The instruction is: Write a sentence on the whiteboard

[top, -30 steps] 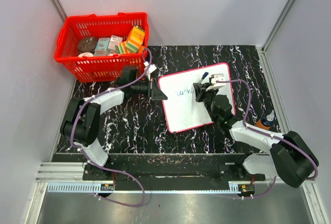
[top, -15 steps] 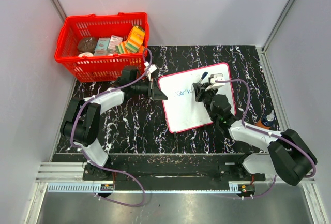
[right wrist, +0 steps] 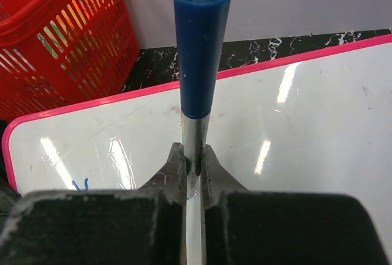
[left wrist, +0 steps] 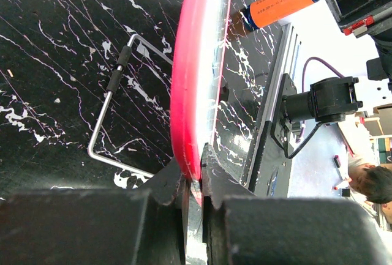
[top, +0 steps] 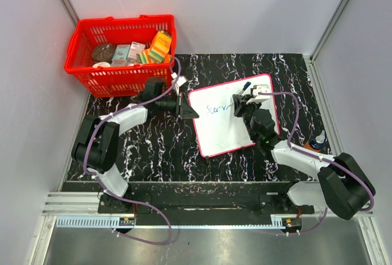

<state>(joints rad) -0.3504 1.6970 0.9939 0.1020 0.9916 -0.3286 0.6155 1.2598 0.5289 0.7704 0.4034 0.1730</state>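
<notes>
At the far left, a red basket (top: pixel 122 51) is sitting at the back corner of the black marbled table (top: pixel 153 155), packed with small boxes and packets. Just right of it, the left arm is reaching across, and the left gripper (top: pixel 188 109) is pinching the left edge of the whiteboard (top: pixel 229 130). In the left wrist view its jaws are pressing together on the board's red frame (left wrist: pixel 190 93), which is running straight up out of the gripper (left wrist: pixel 195 182). To the left of the frame in that view, a bent metal wire handle (left wrist: pixel 113 112) is lying flat on the table.

The whiteboard is propped at a slant over the middle of the table, turned a little askew, with its left corner in the left gripper. The sentence (top: pixel 217 109) is showing as a short run of thin blue strokes in the upper part of the board (too small to read from above).

Right of the writing, the right gripper (top: pixel 241 104) is hovering over the board, clamping a blue-capped marker (top: pixel 245 86). From the right wrist, its fingers (right wrist: pixel 174 164) are squeezing the marker's silvery barrel, with the blue end (right wrist: pixel 199 51) pointing up towards the camera, away from the white surface (right wrist: pixel 306 124).

At the far right, an orange bottle (top: pixel 316 141) is standing near the table's edge, well apart from the board.
</notes>
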